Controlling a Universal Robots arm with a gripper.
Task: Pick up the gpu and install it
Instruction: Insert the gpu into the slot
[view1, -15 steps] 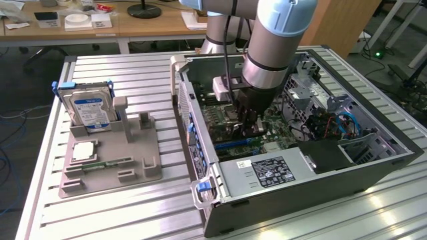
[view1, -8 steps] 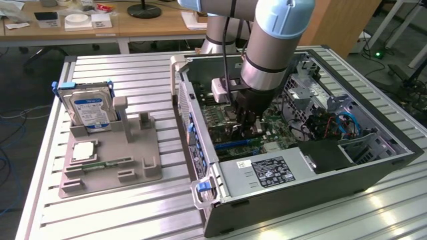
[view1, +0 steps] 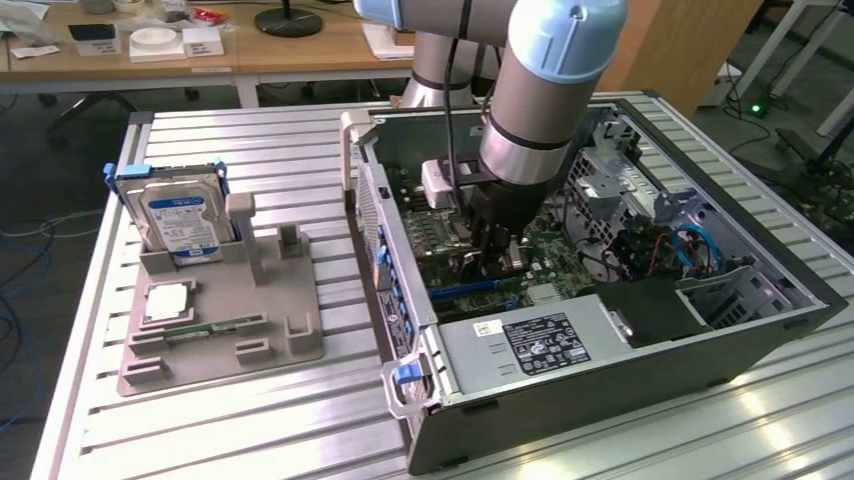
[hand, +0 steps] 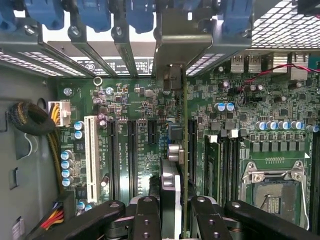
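Observation:
My gripper (view1: 501, 238) is down inside the open computer case (view1: 747, 330), just above the green motherboard (hand: 125, 100). It is shut on the gpu (hand: 171, 172), which the wrist view shows edge-on between the black fingers (hand: 145, 217). The card stands upright, and its silver bracket (hand: 175, 47) sits against the rear slot openings of the case. Its lower edge runs along a long black expansion slot (hand: 192, 150); I cannot tell whether it is seated. In the exterior view the card is mostly hidden under the gripper.
Two more black slots (hand: 122, 155) and a white slot (hand: 91, 157) lie beside the card. An empty CPU socket (hand: 272, 187) and yellow cables (hand: 52, 150) flank it. Outside the case, a grey fixture (view1: 254, 345) holds a hard drive (view1: 180, 222) and a memory stick (view1: 214, 328).

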